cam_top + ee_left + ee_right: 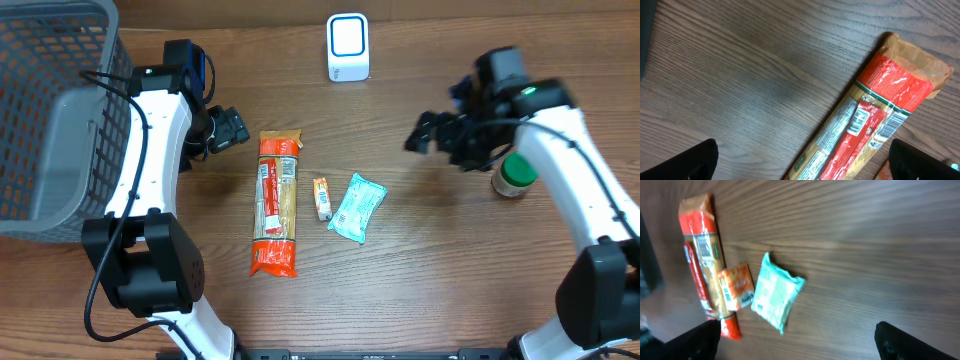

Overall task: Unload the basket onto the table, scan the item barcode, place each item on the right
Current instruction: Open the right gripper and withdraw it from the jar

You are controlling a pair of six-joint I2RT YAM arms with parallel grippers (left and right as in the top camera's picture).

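Only the overhead view takes in the white boxy scanner [347, 47] at the far edge of the wood-grain desk [420, 280], the grey mesh basket [40, 100] and a green-lidded jar [518, 172]. The left wrist camera brings up the barcode [858, 120] on the crinkled red pasta pack [276, 203], lying mid-desk beside a small orange packet [322, 198] and a teal pouch [357, 207]. Both the left fingers [690, 162] and right fingers [695, 340] stand spread wide, holding nothing.

Red-orange pasta packet [277, 203], teal pouch [357, 207]

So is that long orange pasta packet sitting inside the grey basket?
No, the pasta packet lies flat on the wooden table, well outside the basket.
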